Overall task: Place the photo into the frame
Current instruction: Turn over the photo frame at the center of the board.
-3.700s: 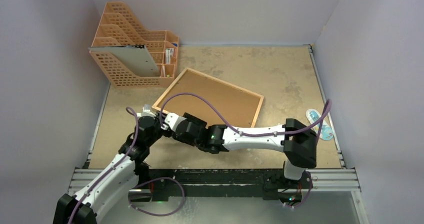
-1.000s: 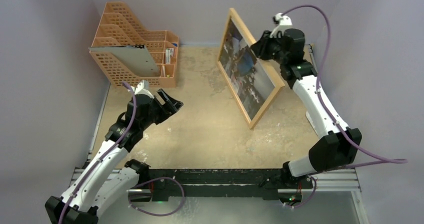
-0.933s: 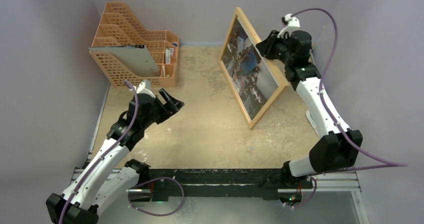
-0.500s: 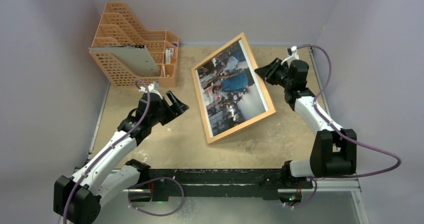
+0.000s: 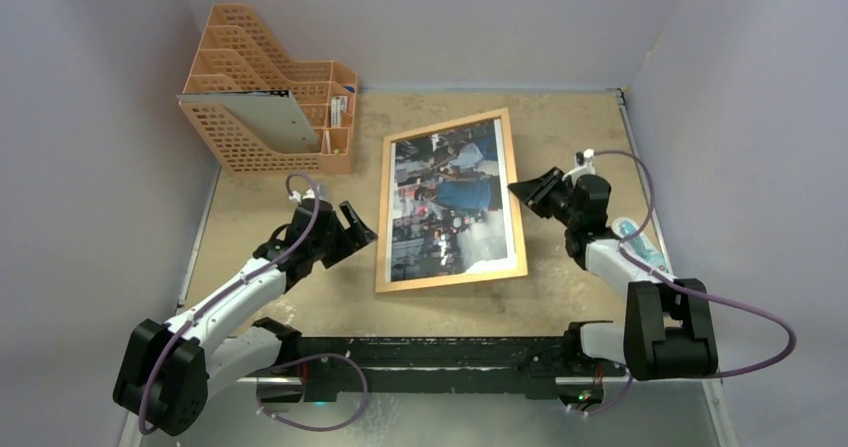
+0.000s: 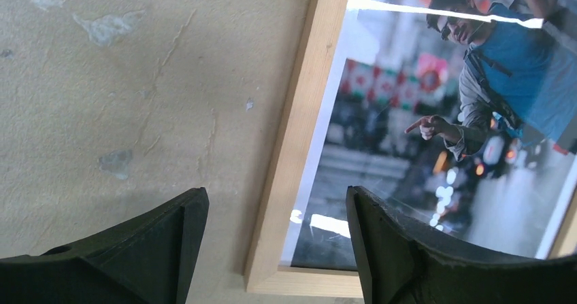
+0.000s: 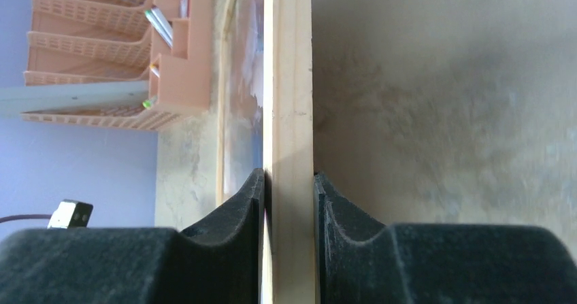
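Work on the task looks close to finished. The photo (image 5: 452,207) sits inside the frame (image 6: 299,127), showing face up through the pane, with its white border meeting the wood on the left and right sides only. The frame is tilted over the table (image 5: 560,137), in front of the orange rack (image 5: 270,117). Its right side is raised off the table. The back is hidden, so nothing can be said about how the print is held in.

The right gripper (image 7: 288,178) is closed on the frame's right rail, one finger pressed against each face of the wood. What seems left is for it to lower the frame, let go and pull clear without dragging the frame.

The left gripper (image 6: 275,194) stands wide open and holds nothing. It hangs just beside the frame's near left corner, and in the wrist view that corner shows between its fingers, with no contact visible.
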Controlling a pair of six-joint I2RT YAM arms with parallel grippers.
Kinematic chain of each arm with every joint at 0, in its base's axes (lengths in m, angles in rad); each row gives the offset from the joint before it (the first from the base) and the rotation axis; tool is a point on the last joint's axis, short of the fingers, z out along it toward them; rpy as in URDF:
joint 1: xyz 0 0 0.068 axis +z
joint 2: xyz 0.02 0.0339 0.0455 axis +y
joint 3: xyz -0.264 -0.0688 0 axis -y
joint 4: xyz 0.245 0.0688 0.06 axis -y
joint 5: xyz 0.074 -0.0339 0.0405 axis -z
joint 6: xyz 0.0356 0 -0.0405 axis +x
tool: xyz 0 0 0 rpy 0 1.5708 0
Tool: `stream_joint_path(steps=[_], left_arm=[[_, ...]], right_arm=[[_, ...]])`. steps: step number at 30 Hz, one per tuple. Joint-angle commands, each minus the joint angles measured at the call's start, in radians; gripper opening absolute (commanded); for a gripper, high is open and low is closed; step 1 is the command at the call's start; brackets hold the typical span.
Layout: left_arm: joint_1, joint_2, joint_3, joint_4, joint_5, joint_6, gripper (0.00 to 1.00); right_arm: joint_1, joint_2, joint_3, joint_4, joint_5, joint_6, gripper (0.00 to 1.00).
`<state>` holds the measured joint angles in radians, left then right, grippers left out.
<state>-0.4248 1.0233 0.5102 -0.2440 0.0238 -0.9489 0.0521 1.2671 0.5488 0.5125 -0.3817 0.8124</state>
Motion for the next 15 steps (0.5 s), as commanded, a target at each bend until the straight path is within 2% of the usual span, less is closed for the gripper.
stream_joint_path(steps=[1, 7, 10, 15], left_arm=[[0.003, -0.031, -0.035, 0.014, -0.004, 0.011, 0.76], [0.001, -0.023, -0.085, -0.040, -0.021, 0.029, 0.77], [0.001, -0.033, -0.085, -0.056, -0.072, 0.027, 0.77], [0.001, -0.050, -0.056, -0.100, -0.126, 0.047, 0.77]], right_arm=[[0.009, -0.022, -0.147, 0.151, -0.022, 0.033, 0.00], [0.010, 0.021, -0.250, 0.171, -0.055, 0.036, 0.00], [0.009, 0.031, -0.278, 0.162, -0.022, 0.034, 0.01], [0.009, 0.051, -0.289, 0.130, 0.046, 0.032, 0.15]])
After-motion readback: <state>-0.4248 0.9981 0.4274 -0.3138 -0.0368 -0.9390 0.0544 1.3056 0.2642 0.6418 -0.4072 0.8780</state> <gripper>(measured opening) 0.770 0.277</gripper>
